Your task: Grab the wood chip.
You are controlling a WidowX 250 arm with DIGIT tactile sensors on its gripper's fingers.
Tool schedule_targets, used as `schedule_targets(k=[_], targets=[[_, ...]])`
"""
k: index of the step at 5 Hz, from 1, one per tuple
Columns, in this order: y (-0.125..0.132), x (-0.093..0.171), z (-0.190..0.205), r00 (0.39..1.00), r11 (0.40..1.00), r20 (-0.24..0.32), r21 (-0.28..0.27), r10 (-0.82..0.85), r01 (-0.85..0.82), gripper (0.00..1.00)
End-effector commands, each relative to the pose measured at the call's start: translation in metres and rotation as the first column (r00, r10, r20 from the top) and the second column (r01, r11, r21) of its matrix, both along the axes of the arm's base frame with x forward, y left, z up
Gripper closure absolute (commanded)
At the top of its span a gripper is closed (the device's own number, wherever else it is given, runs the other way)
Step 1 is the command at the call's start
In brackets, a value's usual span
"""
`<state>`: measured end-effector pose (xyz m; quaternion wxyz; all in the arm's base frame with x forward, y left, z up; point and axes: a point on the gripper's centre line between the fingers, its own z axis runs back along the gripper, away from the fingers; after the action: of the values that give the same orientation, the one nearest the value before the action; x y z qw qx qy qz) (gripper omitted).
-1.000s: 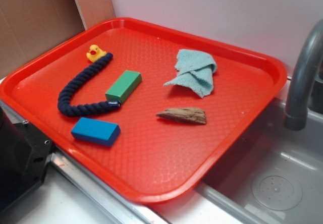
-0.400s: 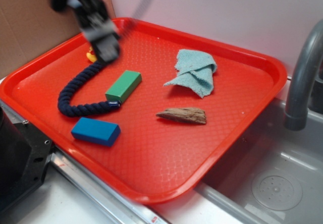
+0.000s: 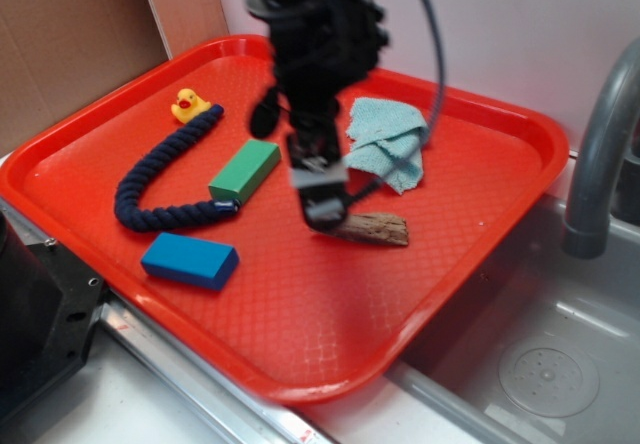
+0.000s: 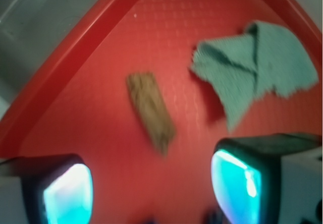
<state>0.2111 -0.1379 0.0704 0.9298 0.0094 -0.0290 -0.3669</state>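
Note:
The wood chip (image 3: 375, 228) is a small flat brown-grey wedge lying on the red tray (image 3: 300, 334), right of centre. My gripper (image 3: 322, 204) hangs over its pointed left end and hides that tip in the exterior view. In the wrist view the wood chip (image 4: 150, 111) lies just ahead of my gripper (image 4: 151, 191), clear of it. The jaws stand wide apart with bare tray between them, and the fingertips (image 4: 237, 183) hold nothing. The gripper is open.
A light blue cloth (image 3: 388, 142) lies behind the chip. A green block (image 3: 244, 171), a blue block (image 3: 190, 260), a dark blue rope (image 3: 150, 189) and a yellow duck (image 3: 187, 105) lie to the left. A sink (image 3: 540, 364) and grey faucet (image 3: 600, 154) stand at the right.
The arm came in from the back left near the duck and swept right and forward across the tray to the wood chip's pointed end. The objects have not moved.

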Motion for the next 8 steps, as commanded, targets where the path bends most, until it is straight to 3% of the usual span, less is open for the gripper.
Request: schedule_targets(k=[1,2,3,5,6,7,8], targets=[[-0.013,0.02,-0.039,0.998,0.999,-0.034,0.004,-0.045,0.045,0.0],[-0.007,0.008,-0.057,0.997,0.998,-0.055,0.017,-0.053,0.054,0.44],[0.003,-0.002,-0.054,0.998,0.999,-0.053,0.009,-0.033,0.033,1.0],[0.024,-0.018,-0.028,0.996,0.999,-0.069,0.003,0.053,-0.053,1.0],[0.066,-0.038,0.021,0.952,0.952,-0.089,-0.063,0.293,-0.299,1.0],[0.087,-0.041,0.07,0.858,0.855,-0.092,-0.079,0.506,-0.513,1.0],[0.087,-0.046,0.119,0.795,0.78,-0.053,-0.164,0.604,-0.603,1.0]])
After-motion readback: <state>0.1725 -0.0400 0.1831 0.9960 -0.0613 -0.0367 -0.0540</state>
